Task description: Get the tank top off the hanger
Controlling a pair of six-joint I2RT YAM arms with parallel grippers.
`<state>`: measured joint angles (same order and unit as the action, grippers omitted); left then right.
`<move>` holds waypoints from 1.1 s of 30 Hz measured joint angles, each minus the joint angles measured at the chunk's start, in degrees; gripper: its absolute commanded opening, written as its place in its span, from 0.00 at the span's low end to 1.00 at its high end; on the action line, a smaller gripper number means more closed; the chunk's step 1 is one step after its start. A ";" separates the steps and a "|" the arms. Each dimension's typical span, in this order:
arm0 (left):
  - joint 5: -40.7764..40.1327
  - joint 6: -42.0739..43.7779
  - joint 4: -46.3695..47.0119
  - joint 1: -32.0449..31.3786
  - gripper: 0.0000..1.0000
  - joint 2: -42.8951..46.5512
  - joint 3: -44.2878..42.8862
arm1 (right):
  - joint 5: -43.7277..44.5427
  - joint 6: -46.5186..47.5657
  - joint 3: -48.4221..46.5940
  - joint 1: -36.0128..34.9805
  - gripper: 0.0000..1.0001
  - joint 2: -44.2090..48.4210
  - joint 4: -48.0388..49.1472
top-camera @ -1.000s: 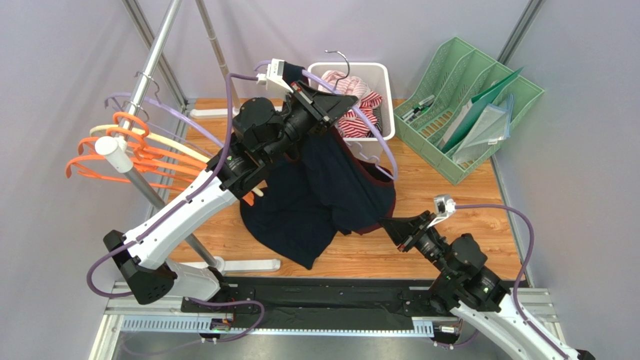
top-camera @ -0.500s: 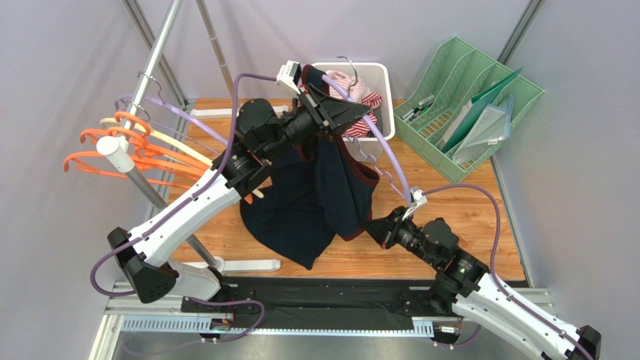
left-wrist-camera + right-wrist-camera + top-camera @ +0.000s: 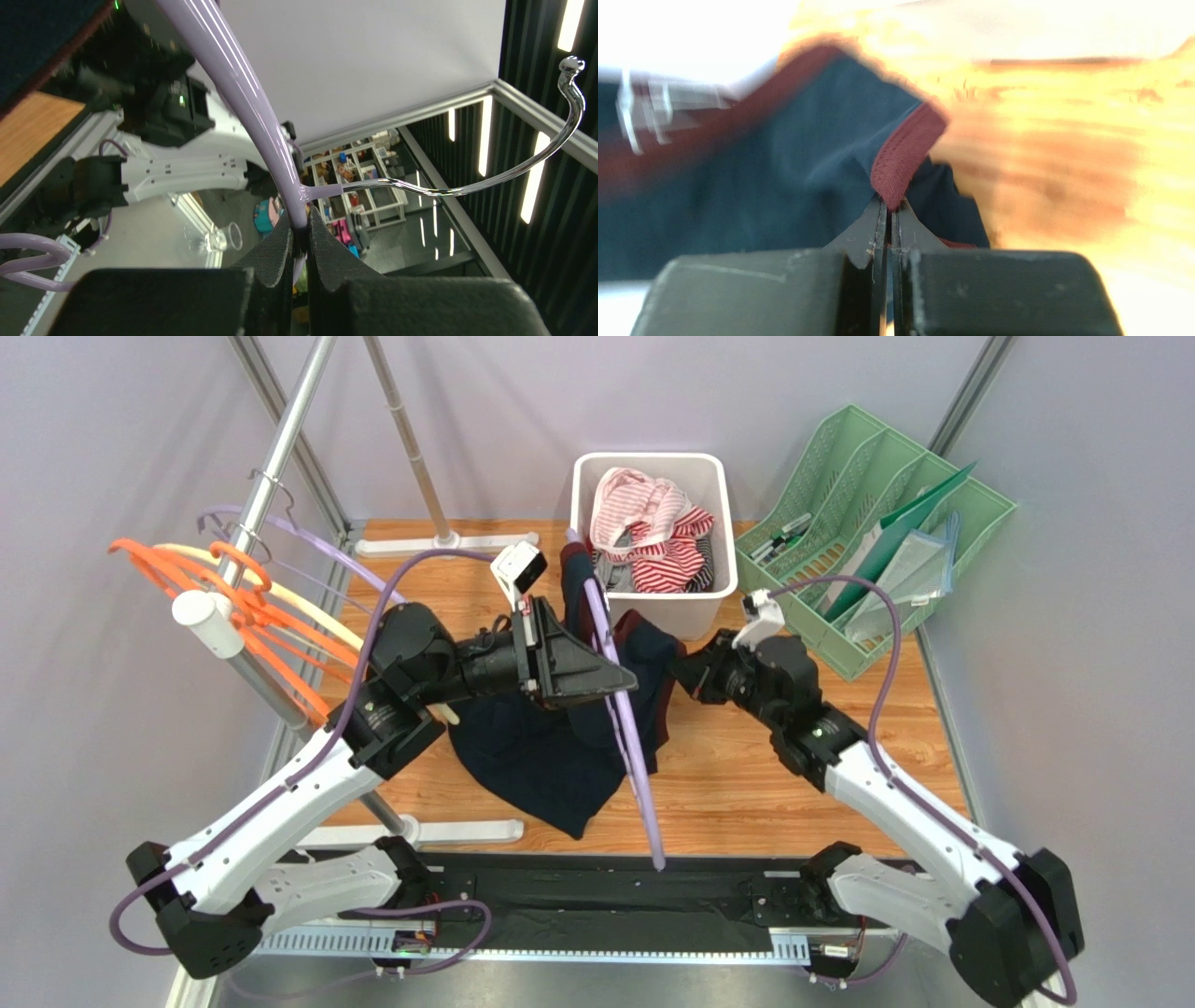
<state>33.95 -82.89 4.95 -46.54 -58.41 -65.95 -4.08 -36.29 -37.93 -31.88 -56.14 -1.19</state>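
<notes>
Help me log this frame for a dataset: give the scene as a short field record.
left pincer: shut on lilac hanger, at its neck
right pincer: shut on tank top, at its maroon trim
tank top: navy, partly lying on table
behind: white bin of clothes

The left arm [image 3: 288, 805] reaches from the near-left corner and slants toward the white bin [image 3: 578, 504], with its wrist bent so that the left gripper [image 3: 617, 682] points sideways just in front of the bin's front wall. Its jaws are clamped tight on the neck of the lilac hanger [image 3: 631, 742]. The right arm [image 3: 898, 805] reaches from the near-right corner, stretched long and low toward the same front wall. The right gripper [image 3: 683, 672] faces the left one, near it, with its jaws pinched together on the maroon edge of the tank top [image 3: 540, 756].
</notes>
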 measured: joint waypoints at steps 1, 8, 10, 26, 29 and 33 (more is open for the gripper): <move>0.81 -0.09 0.02 -0.17 0.00 1.05 1.29 | -0.57 -0.37 -1.95 0.83 0.00 -2.36 0.15; 5.25 1.11 -1.36 -1.05 0.00 2.16 4.28 | -5.20 -2.08 -12.17 4.63 0.27 -15.78 -1.42; 6.62 2.10 -2.19 -1.05 0.00 1.66 3.72 | -7.93 -1.73 -11.54 4.63 0.45 -15.96 -2.95; 11.06 9.55 -10.14 -1.40 0.00 -1.53 -0.59 | -22.16 14.78 -13.33 3.74 0.86 13.53 -30.23; 10.75 10.54 -12.41 -1.77 0.00 0.22 -0.59 | -28.83 17.40 -18.27 3.39 0.80 9.38 -24.87; 10.73 11.61 -14.38 -2.23 0.00 2.78 -0.59 | -35.67 19.78 -21.84 2.43 0.80 3.56 -16.81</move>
<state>44.69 -71.29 -9.43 -48.77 -55.64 -66.54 -39.75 -16.51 -59.77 -29.45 -52.58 -18.00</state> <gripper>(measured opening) 0.094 0.786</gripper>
